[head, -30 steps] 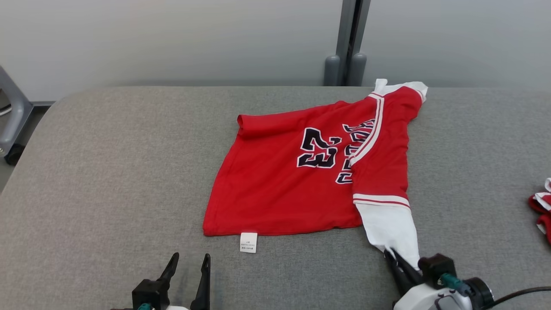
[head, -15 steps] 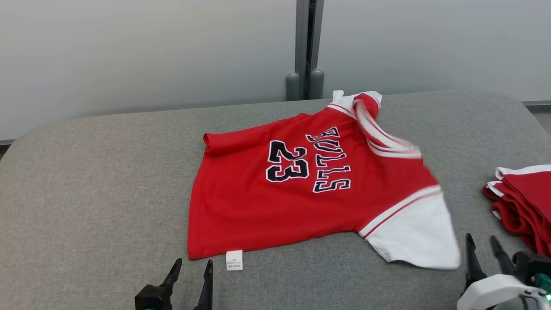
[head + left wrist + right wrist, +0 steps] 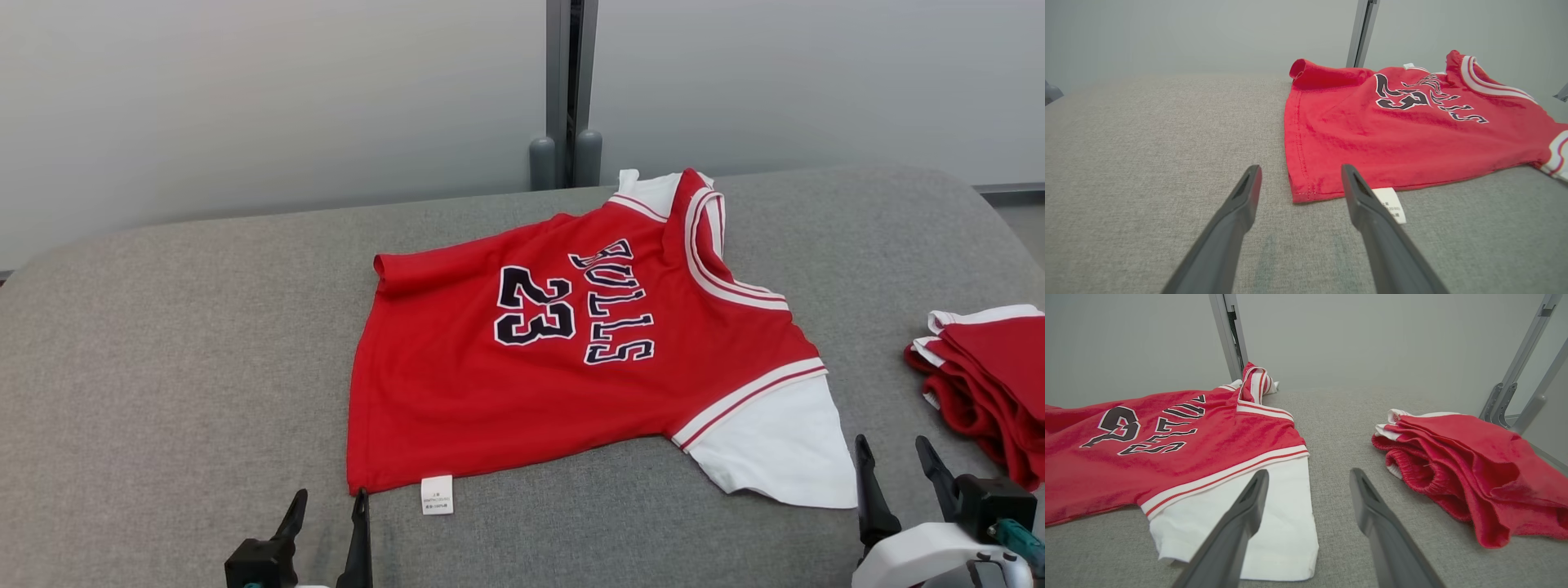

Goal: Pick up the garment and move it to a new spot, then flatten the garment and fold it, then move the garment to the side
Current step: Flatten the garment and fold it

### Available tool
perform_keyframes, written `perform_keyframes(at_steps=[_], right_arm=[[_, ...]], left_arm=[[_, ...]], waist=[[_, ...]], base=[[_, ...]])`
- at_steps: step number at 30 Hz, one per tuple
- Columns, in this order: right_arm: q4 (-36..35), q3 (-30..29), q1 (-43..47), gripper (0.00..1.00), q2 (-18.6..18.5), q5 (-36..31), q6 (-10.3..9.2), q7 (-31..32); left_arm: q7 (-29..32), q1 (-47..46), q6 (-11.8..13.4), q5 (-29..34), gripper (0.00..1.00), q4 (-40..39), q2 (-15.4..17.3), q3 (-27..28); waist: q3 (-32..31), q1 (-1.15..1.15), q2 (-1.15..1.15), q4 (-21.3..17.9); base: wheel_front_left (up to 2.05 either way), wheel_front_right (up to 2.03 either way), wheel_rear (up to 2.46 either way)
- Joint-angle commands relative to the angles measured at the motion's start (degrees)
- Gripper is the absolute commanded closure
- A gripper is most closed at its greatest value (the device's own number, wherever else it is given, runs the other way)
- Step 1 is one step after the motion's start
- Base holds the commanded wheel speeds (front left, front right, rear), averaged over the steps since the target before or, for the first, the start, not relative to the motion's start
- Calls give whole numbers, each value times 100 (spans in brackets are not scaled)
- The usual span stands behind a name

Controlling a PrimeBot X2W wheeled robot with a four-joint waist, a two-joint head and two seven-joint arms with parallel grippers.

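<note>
The red shirt point(image 3: 555, 367) lies flat in the middle of the grey table point(image 3: 163, 367). The left gripper point(image 3: 331, 498) and the right gripper point(image 3: 891, 447) both have their fingers spread wide and hold nothing. The right one is just beside the white sleeve point(image 3: 775, 449).

You had bare grey surface point(image 3: 163, 343) open along its left edge and near-left corner, the jersey point(image 3: 522, 384) spread across the middle, a red pile point(image 3: 988, 376) blocking the right edge, a bare lane between them, a post point(image 3: 559, 82) behind the far edge.
</note>
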Motion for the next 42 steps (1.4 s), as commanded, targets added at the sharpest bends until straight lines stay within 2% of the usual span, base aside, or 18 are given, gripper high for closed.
perform_keyframes(at_steps=[1, 7, 17, 18, 19, 20, 35, 36, 37, 38, 42], right_arm=[[-30, 3, 51, 0, -32, 22, -2, 2], [203, 182, -128, 0, -32, 36, -2, 2], [532, 260, -344, 0, -31, -136, -2, 2], [551, 258, -376, 0, -33, -127, -2, 2], [584, 265, -398, 0, -33, -115, -2, 2], [613, 269, -402, 0, -30, -116, -2, 2], [996, 503, -406, 0, -8, 8, 0, 17], [1035, 519, -416, 27, -5, 20, 1, 24], [1056, 534, -417, 46, 0, 26, 0, 28], [1069, 542, -410, 100, 0, 53, 0, 29], [1080, 514, -356, 100, -31, 150, -3, 28]], left_arm=[[-9, -41, 16, 7, 0, -4, 23, 18], [-9, -440, 21, -167, 0, 143, 24, -95], [-8, -770, 42, -474, 0, 454, 23, -177], [-9, -809, 36, -519, 41, 492, 24, -179], [-9, -859, 48, -527, 66, 507, 24, -175], [-8, -894, 60, -522, 100, 530, 24, -181], [-4, -903, 51, -456, 100, 599, 24, -138], [-4, -904, 42, -446, 100, 601, 24, -122], [-4, -899, 32, -418, 100, 597, 25, -103], [-4, -892, 32, -403, 100, 583, 25, -78], [-5, -828, 9, -357, 100, 510, 27, -29]], waist=[[30, 0, 0, -6], [519, 0, 0, -29], [941, 0, 0, -159], [979, 0, 0, -166], [1015, 0, 0, -173], [1039, 0, 0, -179], [1139, 0, 0, -140], [1144, 0, 0, -133], [1144, 0, 0, -127], [1138, 0, 0, -123], [1055, 0, 0, -123]], base=[[0, 0, 0], [0, 0, 0], [0, 0, 0], [0, 0, 0], [0, 0, 0], [0, 0, 0], [0, 0, 0], [0, 0, 0], [0, 0, 0], [0, 0, 0], [0, 0, 0]])
